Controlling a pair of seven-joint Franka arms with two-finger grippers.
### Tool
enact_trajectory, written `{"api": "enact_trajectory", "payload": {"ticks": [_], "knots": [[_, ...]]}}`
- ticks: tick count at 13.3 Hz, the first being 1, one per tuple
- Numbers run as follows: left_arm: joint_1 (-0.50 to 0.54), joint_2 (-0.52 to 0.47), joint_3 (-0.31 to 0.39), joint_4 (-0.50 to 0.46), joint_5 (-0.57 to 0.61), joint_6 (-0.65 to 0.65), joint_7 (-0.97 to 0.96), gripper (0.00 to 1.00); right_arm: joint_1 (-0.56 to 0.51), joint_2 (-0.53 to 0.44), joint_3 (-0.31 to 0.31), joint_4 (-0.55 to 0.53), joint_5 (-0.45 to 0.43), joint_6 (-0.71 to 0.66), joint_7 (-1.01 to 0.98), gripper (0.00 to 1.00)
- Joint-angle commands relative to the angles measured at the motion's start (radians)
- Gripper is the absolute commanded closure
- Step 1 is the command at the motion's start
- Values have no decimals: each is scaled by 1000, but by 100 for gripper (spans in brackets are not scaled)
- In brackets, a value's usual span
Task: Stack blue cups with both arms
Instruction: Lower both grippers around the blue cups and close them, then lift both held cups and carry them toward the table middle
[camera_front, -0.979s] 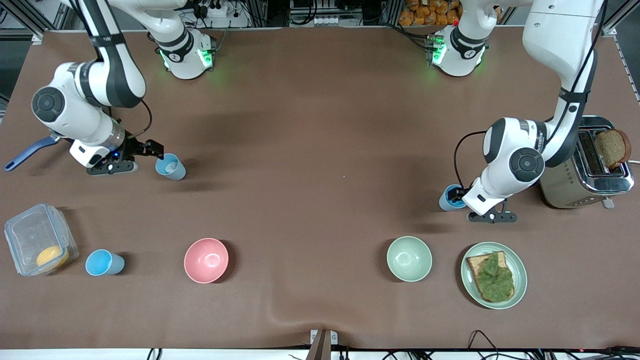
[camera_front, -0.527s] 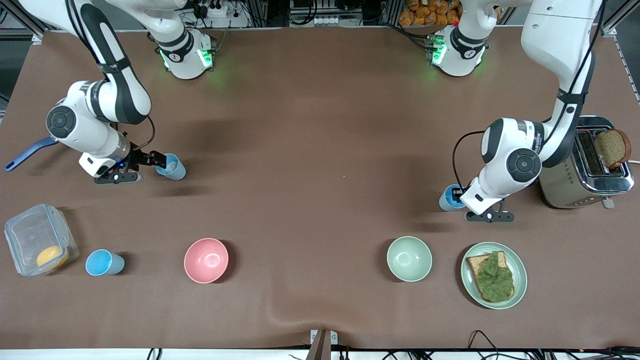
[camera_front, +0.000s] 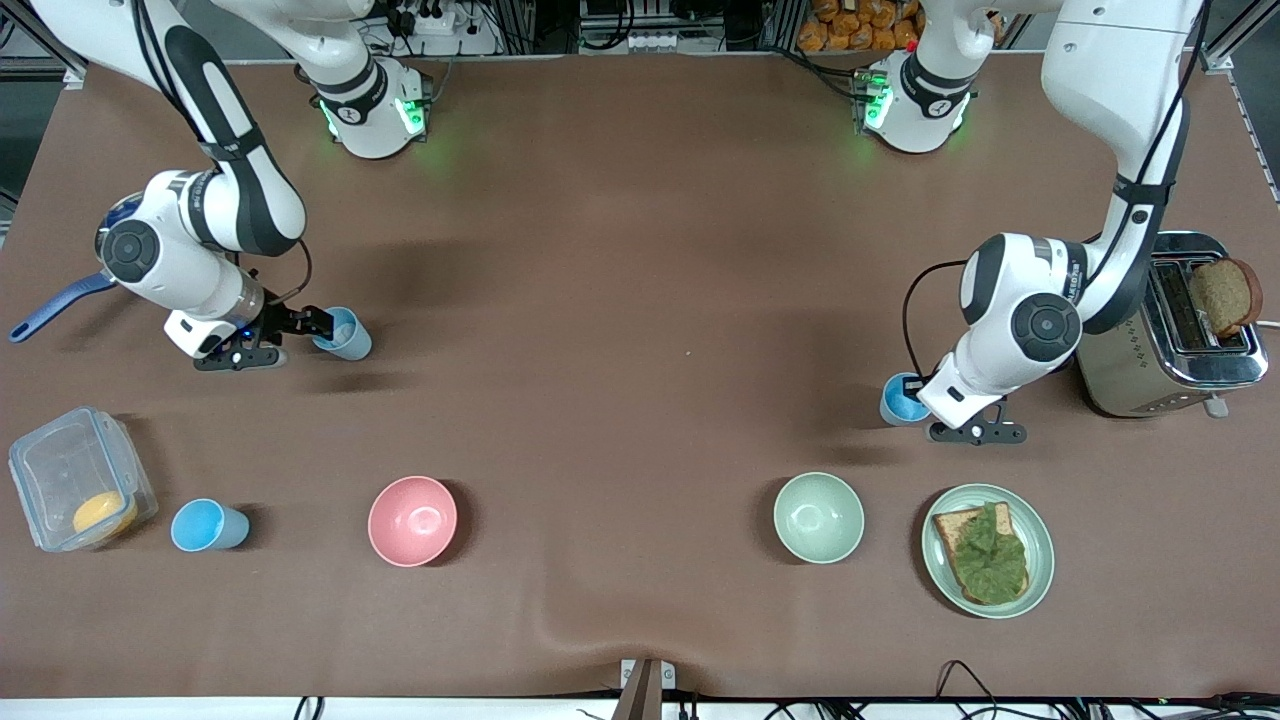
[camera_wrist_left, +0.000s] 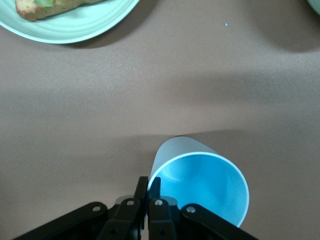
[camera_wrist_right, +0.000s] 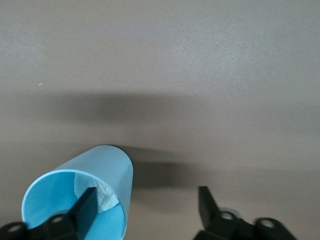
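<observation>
Left pincer (camera_wrist_left: 148, 192) pinches an upright blue cup's (camera_wrist_left: 200, 187) rim; right pincer (camera_wrist_right: 145, 205), spread, straddles another cup's (camera_wrist_right: 82, 200) wall holding paper.

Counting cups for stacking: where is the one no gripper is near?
The spare blue cup stands toward the right arm's end, between the lidded container and pink bowl.

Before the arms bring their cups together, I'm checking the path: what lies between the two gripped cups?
Bare brown table only, between both cups, front view.
</observation>
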Motion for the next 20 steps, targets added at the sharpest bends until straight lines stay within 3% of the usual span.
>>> {"api": "enact_trajectory", "payload": {"ticks": [1,4,8,13,18,20], "knots": [[-4,-10,1,-4,19,8,-37,100,-21,0,13,-11,9,4,-5,65],[-6,-37,-1,1,19,4,-63,100,-15,-1,16,-9,13,-11,-2,100],[-7,-60,-19,7,19,4,-72,100,59,-17,15,2,71,-18,31,100],[-7,-77,-38,22,19,2,-93,100,157,-61,16,78,76,-125,99,100],[-12,-70,-50,73,16,-28,-93,100,399,-60,16,146,78,-151,443,100],[-7,-71,-94,96,-19,-28,-141,100,523,-47,15,181,76,-151,629,100]]}}
